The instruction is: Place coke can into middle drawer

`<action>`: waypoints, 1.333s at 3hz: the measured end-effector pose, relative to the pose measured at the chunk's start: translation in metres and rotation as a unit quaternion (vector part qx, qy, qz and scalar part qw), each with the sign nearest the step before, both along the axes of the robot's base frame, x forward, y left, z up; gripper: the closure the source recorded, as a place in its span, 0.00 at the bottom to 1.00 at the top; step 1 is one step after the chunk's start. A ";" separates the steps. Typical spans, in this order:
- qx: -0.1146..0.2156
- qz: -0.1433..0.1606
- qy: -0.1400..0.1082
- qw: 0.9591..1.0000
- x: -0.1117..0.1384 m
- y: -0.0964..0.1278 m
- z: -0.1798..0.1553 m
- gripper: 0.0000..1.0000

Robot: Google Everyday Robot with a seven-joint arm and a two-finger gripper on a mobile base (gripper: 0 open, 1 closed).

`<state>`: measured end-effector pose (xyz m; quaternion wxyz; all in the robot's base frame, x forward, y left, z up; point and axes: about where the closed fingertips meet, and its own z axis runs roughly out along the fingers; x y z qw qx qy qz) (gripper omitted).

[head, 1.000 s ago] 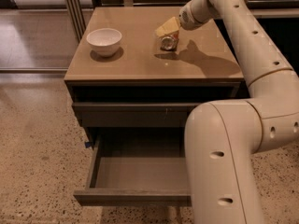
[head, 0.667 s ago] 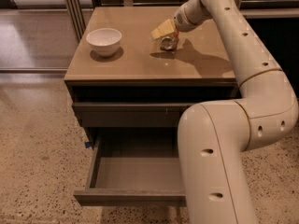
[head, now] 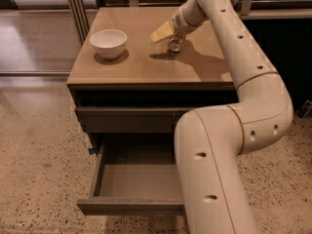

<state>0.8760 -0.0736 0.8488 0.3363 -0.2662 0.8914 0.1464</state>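
Observation:
The coke can (head: pixel 174 43) shows a silver end and a bit of red. It is tilted, at the back middle of the cabinet top (head: pixel 126 67). My gripper (head: pixel 169 36) is at the can and open around it, with a pale finger (head: pixel 159 33) sticking out to the left. The can is at or just above the surface and casts a shadow. The middle drawer (head: pixel 134 180) is pulled open low at the front. Its flat grey floor is bare. My arm's large lower link covers the drawer's right part.
A white bowl (head: pixel 108 42) stands on the left of the cabinet top. A closed drawer front (head: pixel 124 119) sits above the open drawer. Speckled floor (head: pixel 39 169) lies to the left. A dark counter (head: pixel 292 43) is at the right.
The upper arm has swung a little to the left over the cabinet top. The gripper has moved slightly left and down, and the can stays at nearly the same spot. The bowl and drawer have not moved.

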 end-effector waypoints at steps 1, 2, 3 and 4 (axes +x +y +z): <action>-0.001 0.000 0.001 1.000 0.000 0.001 -0.001 0.14; -0.001 0.000 0.001 1.000 0.000 0.001 -0.001 0.37; -0.001 0.000 0.001 1.000 0.000 0.001 -0.001 0.61; -0.001 0.000 0.001 1.000 0.000 0.001 -0.001 0.84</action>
